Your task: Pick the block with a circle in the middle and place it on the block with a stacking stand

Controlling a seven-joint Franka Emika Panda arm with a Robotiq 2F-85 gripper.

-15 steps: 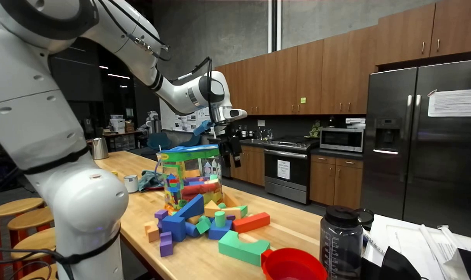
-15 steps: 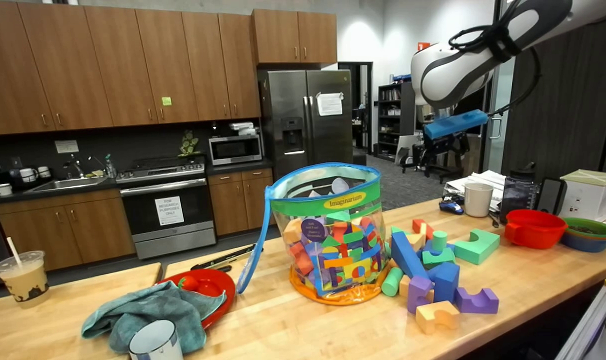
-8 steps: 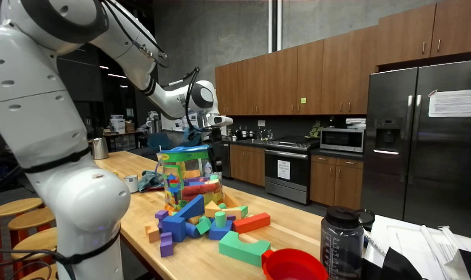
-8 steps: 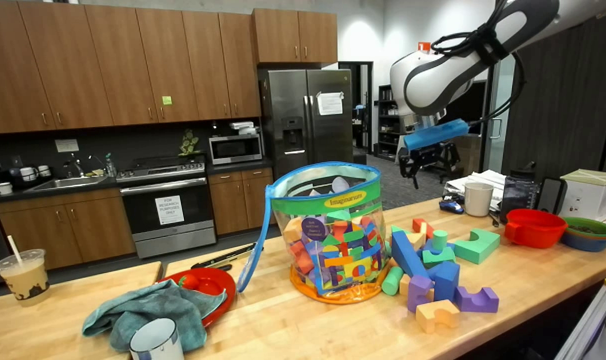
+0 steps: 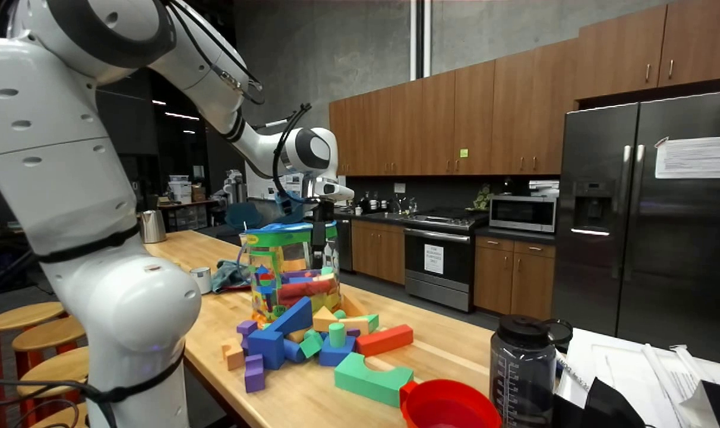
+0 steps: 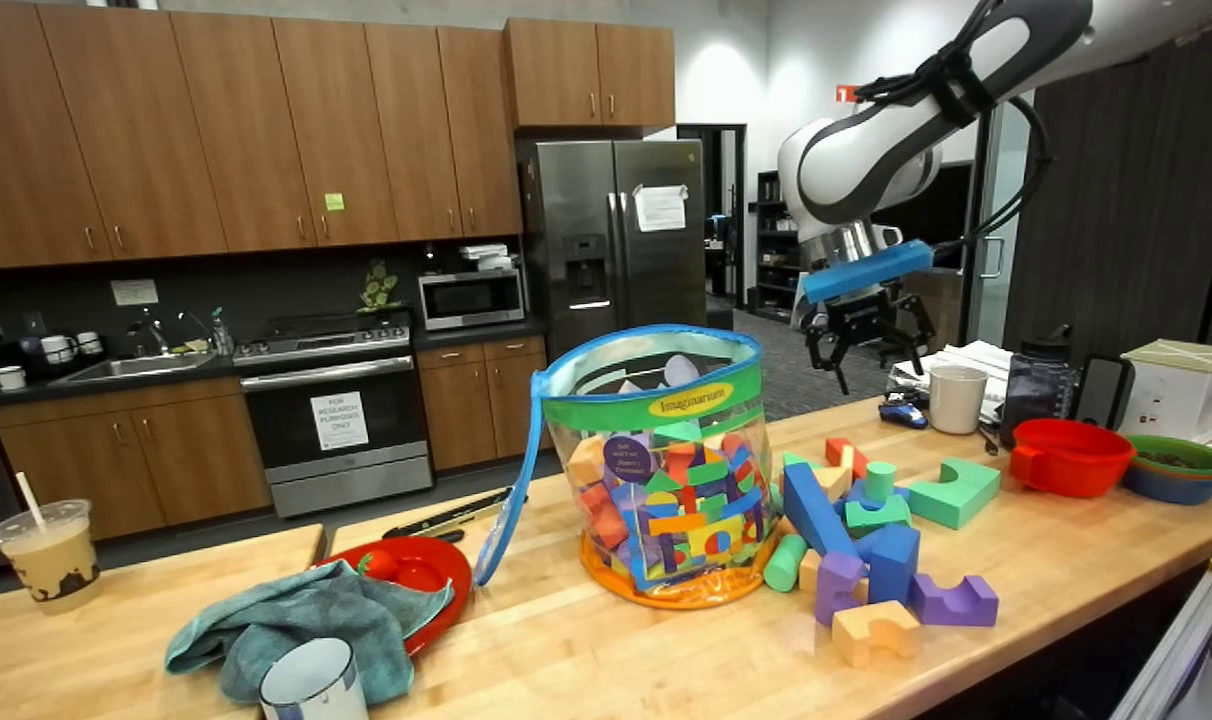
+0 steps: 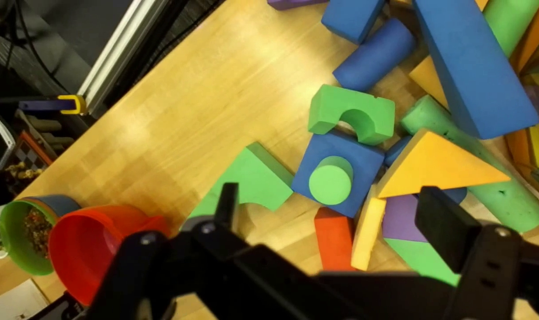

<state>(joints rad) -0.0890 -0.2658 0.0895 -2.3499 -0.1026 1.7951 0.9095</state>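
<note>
My gripper (image 7: 329, 189) is open and empty in the wrist view, its fingers wide apart above the loose blocks. It also hangs over them in both exterior views (image 5: 318, 249) (image 6: 880, 376). A blue square block (image 7: 305, 178) lies on the table with a green cylinder (image 7: 330, 182) standing on its middle. This pair appears between the fingers, well below them. The cylinder shows in both exterior views (image 5: 337, 334) (image 6: 878, 480). A small green arch block (image 7: 325, 106) touches the blue block. No tall tower with a green slab and blue uprights shows; it is out of view.
A clear bag of blocks with a green band (image 6: 606, 415) stands beside the pile. A large green arch (image 5: 366, 380), a long blue wedge (image 6: 811, 510) and a red block (image 5: 385, 340) lie close by. A red cup (image 6: 1071, 460) and a bottle (image 5: 521, 374) stand farther along the table.
My gripper has moved leftward in the first exterior view and lower in both and has turned to point more downward. The blocks and the bag have not moved.
</note>
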